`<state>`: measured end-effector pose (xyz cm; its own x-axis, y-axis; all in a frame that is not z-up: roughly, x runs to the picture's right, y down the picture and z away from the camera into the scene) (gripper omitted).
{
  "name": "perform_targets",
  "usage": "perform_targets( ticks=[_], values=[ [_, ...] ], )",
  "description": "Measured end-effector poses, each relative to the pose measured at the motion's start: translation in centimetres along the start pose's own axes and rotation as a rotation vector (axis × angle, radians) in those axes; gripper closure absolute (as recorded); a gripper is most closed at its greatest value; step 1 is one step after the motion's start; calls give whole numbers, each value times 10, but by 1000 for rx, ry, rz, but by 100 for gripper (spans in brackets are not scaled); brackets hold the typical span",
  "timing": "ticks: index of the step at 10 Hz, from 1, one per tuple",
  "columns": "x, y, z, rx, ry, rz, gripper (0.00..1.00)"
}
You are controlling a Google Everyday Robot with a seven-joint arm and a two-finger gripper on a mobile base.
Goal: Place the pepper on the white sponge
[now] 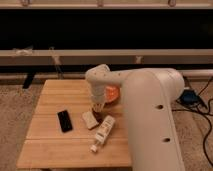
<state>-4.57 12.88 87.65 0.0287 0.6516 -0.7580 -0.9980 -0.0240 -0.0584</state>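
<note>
The white sponge [90,120] lies slightly skewed near the middle of the wooden table [50,100]. My gripper [97,107] hangs pointing down just above the sponge's far right corner, at the end of the white arm that reaches in from the right. A small dark shape [100,115] sits right under the gripper against the sponge's right edge. It may be the pepper, but I cannot tell whether the gripper holds it or whether it rests on the sponge.
An orange plate [112,93] sits behind the gripper, partly hidden by the arm. A white labelled bottle [103,132] lies to the right of the sponge. A flat black phone [64,121] lies to its left. The robot's bulky white body [150,125] covers the table's right side.
</note>
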Motion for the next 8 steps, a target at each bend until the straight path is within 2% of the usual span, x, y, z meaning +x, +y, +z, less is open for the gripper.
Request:
perform_targets(
  ticks=[4, 8],
  values=[
    [0, -5, -1, 13, 4, -1, 21],
    [-2, -2, 0, -1, 0, 4, 20]
  ],
)
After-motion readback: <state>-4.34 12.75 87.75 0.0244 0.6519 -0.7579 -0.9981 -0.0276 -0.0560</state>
